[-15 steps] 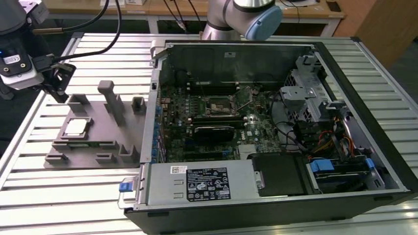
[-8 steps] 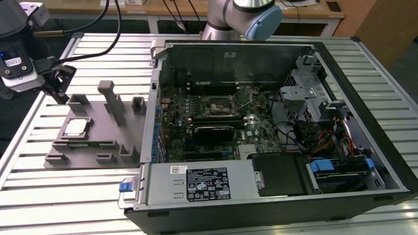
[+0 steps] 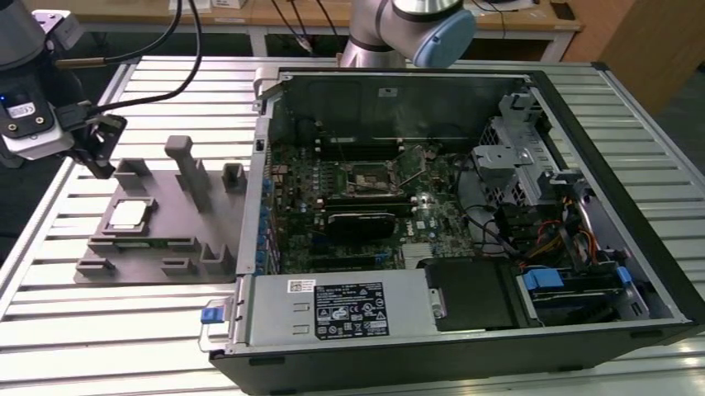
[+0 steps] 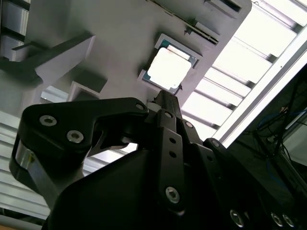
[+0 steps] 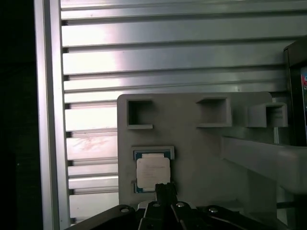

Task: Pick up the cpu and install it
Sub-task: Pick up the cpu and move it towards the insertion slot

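**Gripper held above the holder, cpu unpicked**

The gripper (image 3: 102, 167) is seen at the exterior view's left edge. It is carried at the wrist end of the arm and pointed straight down toward the grey holder block (image 3: 165, 247). Its fingertips are drawn together into one narrow tip in both wrist views (image 4: 165, 95) (image 5: 165, 188), and nothing is gripped between them.

The cpu (image 3: 130, 214) is seated flat in a square recess of the holder, silver top up, and is not touched; in the exterior view the tip is held above and just beside it. In both wrist views the cpu (image 4: 169, 69) (image 5: 152, 173) is framed directly beyond the tip.

The holder is laid on the slatted metal table (image 3: 111, 322), next to the open computer case (image 3: 617, 124), where the motherboard socket (image 3: 372, 175) is exposed, well apart from the gripper.
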Tool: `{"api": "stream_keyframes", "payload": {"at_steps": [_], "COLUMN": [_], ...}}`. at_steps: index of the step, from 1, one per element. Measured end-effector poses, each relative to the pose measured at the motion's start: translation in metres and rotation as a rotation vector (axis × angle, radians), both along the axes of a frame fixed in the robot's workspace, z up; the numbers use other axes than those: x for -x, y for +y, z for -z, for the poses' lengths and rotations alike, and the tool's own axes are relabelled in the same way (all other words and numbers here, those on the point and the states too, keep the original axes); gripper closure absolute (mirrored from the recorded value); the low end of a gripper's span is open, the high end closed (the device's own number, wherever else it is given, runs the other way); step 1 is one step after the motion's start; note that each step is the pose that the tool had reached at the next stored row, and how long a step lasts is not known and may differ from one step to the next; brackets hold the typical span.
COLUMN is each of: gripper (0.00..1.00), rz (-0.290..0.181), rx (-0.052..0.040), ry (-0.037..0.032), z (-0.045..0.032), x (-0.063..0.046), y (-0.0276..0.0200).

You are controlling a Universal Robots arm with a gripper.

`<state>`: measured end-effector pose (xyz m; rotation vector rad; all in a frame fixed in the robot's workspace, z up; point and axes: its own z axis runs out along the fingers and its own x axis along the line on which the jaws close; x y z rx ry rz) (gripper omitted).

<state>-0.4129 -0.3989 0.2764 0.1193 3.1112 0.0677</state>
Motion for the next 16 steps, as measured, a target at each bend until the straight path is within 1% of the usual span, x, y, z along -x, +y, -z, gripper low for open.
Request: {"api": "stream_keyframes", "payload": {"at_steps": [6,14,16], "gripper": [0.89,0.89,0.89], "rz": [0.000,0.000,0.000], "rx": [0.0000,0.0000,0.0001], "ry": [0.0001,0.0000,0.0002], "z": [0.0097,0.0241,0.0266], "x": [0.003,0.004,0.004], "y": [0.0000,0.0000,0.0000]}}
